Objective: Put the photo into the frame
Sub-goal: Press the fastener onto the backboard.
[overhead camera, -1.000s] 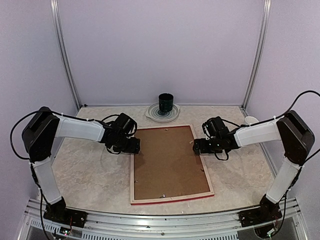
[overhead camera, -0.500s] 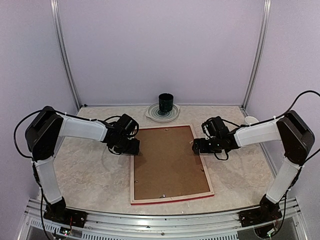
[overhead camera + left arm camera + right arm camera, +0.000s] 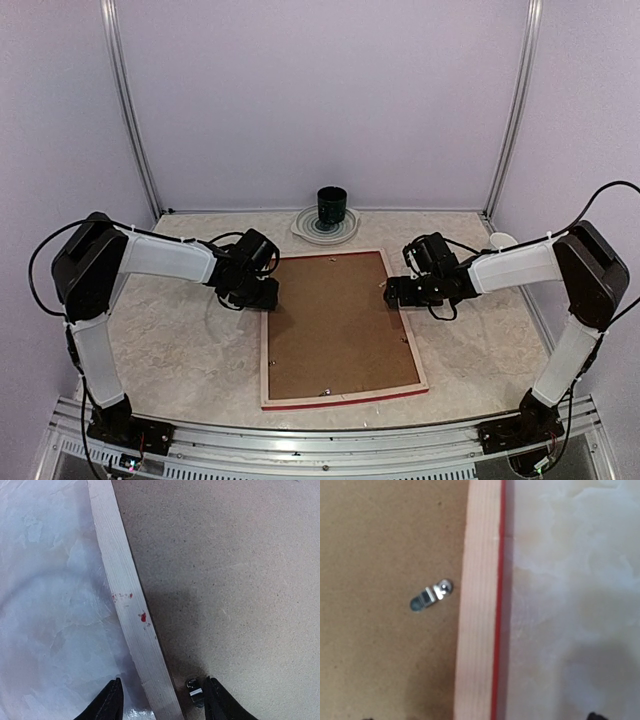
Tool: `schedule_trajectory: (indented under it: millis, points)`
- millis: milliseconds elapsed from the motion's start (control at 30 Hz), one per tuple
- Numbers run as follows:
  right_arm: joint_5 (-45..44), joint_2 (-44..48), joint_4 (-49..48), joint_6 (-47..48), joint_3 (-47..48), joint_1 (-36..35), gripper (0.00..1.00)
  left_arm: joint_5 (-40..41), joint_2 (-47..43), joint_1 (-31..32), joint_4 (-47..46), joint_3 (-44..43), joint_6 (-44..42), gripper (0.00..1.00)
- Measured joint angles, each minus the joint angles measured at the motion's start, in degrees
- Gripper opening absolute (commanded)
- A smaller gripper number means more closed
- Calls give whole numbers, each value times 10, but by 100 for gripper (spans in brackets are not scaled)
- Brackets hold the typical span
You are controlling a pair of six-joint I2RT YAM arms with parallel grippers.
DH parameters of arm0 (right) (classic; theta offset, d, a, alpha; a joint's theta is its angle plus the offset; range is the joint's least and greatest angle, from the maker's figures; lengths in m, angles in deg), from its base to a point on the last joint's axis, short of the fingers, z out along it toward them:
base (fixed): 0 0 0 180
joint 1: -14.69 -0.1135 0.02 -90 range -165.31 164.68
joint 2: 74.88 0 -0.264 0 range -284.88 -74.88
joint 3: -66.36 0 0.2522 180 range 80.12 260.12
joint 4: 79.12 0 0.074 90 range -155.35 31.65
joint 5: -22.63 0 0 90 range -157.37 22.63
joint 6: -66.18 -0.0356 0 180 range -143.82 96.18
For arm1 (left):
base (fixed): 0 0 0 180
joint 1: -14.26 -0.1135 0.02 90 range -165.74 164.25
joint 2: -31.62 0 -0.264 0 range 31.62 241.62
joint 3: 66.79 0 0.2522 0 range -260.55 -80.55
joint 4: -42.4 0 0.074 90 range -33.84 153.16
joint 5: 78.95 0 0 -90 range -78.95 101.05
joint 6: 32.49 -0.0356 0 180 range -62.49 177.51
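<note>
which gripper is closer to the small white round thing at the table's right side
Right. The right gripper hangs over the frame's right rail, on the white round thing's side; the left gripper is over the left rail.

The frame (image 3: 345,398), red-edged with a brown hardboard back, lies flat and face down, slightly skewed.

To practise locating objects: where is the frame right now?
Top view: the frame lies face down, brown back up, at the table's centre, its far edge just in front of the dark cup.
</note>
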Motion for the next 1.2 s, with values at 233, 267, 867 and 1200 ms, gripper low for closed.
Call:
schedule_trajectory:
  millis: [233, 267, 867, 1200]
  points:
    - [0, 0, -1, 0, 0, 0, 91, 0, 0, 0, 0, 0, -2, 46]
    - [1, 0, -1, 0, 0, 0, 92, 0, 0, 0, 0, 0, -2, 44]
    - [9, 0, -1, 0, 0, 0, 91, 0, -10, 1, -3, 11, -4, 13]
    - [9, 0, -1, 0, 0, 0, 91, 4, -15, -2, -8, 16, 7, 22]
